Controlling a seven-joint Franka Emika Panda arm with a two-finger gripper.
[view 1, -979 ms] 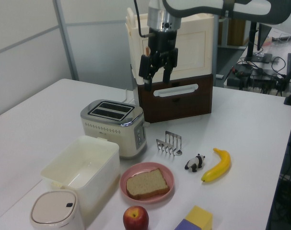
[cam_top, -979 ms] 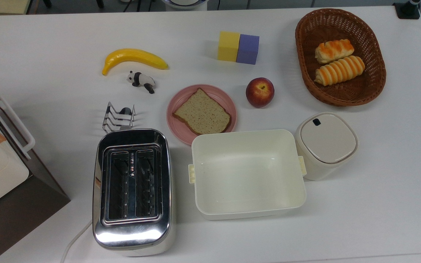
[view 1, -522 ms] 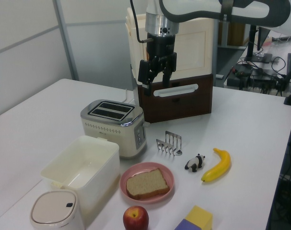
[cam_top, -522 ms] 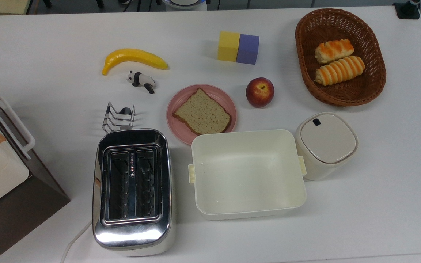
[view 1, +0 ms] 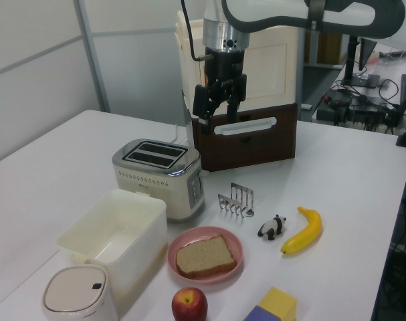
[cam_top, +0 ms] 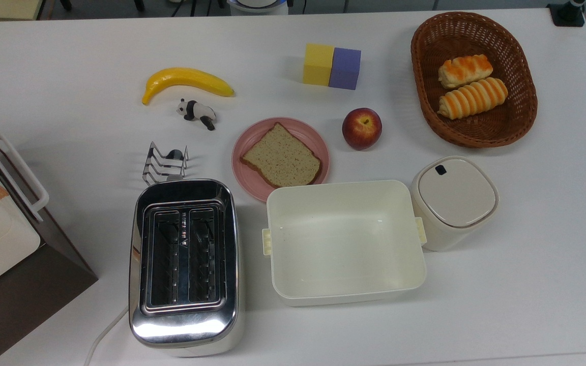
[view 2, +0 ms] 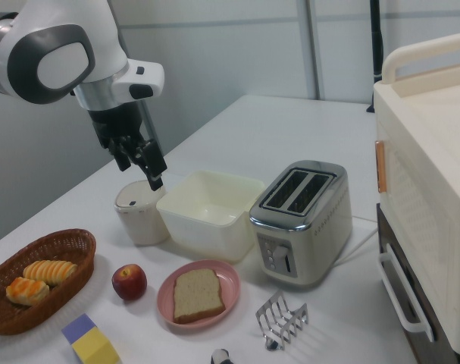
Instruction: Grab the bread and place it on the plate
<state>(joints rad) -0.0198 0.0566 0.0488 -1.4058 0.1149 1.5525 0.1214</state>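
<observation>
The bread (cam_top: 281,155) is being carried flat by the plate (cam_top: 252,187), which is being flanked on the surface (cam_top: 69,61) by the tub (cam_top: 345,292), the toaster (cam_top: 183,335) and the apple (cam_top: 361,128). Nothing on the surface is being shown as moved since a second ago. The gripper (view 1: 215,112) is being held high above the surface, raised a little since then; its jaws are being kept apart and empty.
</observation>
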